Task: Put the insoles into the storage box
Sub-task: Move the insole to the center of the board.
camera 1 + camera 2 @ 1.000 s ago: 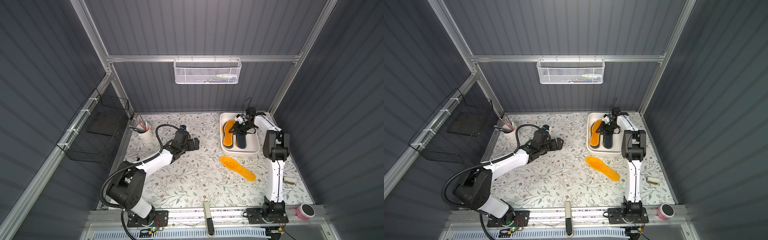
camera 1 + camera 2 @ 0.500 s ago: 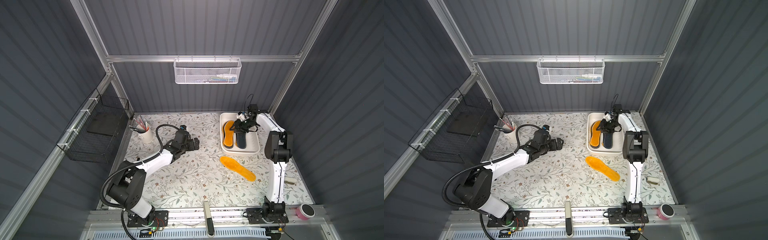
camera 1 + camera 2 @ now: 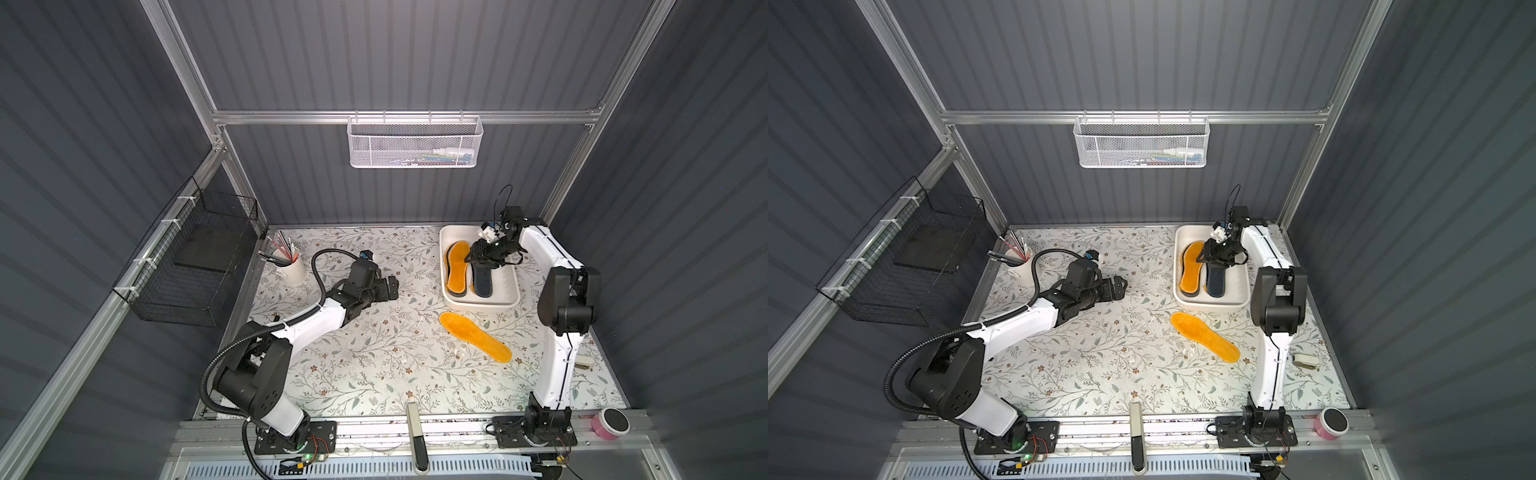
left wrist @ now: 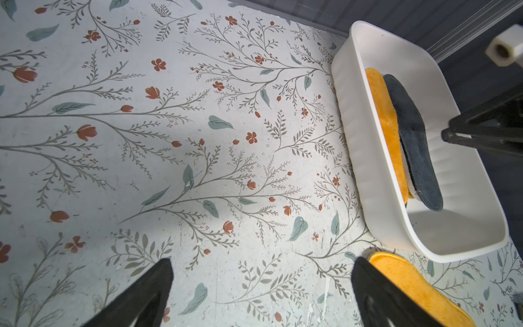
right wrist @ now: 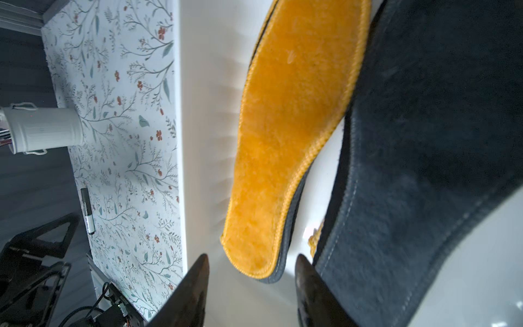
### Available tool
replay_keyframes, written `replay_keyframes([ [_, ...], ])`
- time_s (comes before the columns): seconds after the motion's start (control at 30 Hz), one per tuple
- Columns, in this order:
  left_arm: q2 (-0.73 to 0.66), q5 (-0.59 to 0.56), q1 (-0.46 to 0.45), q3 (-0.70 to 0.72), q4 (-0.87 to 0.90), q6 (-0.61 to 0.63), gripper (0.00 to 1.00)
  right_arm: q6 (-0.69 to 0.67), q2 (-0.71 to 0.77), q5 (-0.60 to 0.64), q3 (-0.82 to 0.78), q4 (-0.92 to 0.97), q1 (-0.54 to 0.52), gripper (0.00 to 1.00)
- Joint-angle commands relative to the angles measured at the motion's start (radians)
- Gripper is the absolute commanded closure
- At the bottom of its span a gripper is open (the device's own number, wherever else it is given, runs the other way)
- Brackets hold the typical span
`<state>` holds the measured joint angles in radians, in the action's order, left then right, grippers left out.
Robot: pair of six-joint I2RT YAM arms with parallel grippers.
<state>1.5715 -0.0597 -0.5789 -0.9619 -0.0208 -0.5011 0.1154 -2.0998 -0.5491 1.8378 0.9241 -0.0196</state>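
The white storage box (image 3: 482, 305) (image 3: 1208, 306) stands at the back right. Inside it an orange insole (image 3: 457, 270) (image 5: 288, 127) lies on a dark one, beside a dark grey insole (image 3: 482, 282) (image 5: 424, 141) with an orange edge showing beneath. Another orange insole (image 3: 473, 336) (image 4: 410, 283) lies on the table in front of the box. My right gripper (image 3: 473, 259) (image 5: 252, 256) hovers over the box's far end, open, holding nothing. My left gripper (image 3: 392, 286) (image 4: 261, 260) is wide open above bare table, left of the box.
A white cup of pens (image 3: 291, 270) stands at the back left, and a marker (image 5: 87, 211) lies on the table. A black wire basket (image 3: 195, 266) hangs on the left wall, a white mesh basket (image 3: 415, 143) on the back wall. A pink roll (image 3: 611, 422) sits at the front right.
The right jaws have spread wider, and the right arm has drawn back a little above the dark grey insole. The left arm has not moved.
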Motion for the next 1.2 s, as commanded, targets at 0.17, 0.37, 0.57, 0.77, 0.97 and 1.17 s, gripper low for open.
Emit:
replay_keyframes([
  [0.17,0.023,0.014,0.008,-0.026,0.019,-0.007,0.00,-0.008,0.253,-0.001,-0.303,-0.106,-0.019,0.50],
  [0.37,0.040,0.022,0.008,-0.027,0.015,-0.020,0.00,0.049,0.425,0.099,-0.535,-0.165,-0.108,0.50],
  [0.57,0.046,0.052,0.008,-0.016,0.009,-0.038,0.00,0.148,0.555,0.238,-0.720,-0.186,-0.228,0.48],
  [0.77,0.023,0.025,0.010,0.007,0.015,-0.039,0.00,0.274,0.664,0.288,-0.866,-0.234,-0.315,0.47],
  [0.97,0.018,0.030,0.010,-0.014,0.031,-0.038,0.00,0.376,0.746,0.322,-0.994,-0.292,-0.354,0.44],
  [1.17,0.034,0.050,0.010,-0.017,0.034,-0.075,0.00,0.429,0.772,0.384,-1.039,-0.280,-0.370,0.40],
])
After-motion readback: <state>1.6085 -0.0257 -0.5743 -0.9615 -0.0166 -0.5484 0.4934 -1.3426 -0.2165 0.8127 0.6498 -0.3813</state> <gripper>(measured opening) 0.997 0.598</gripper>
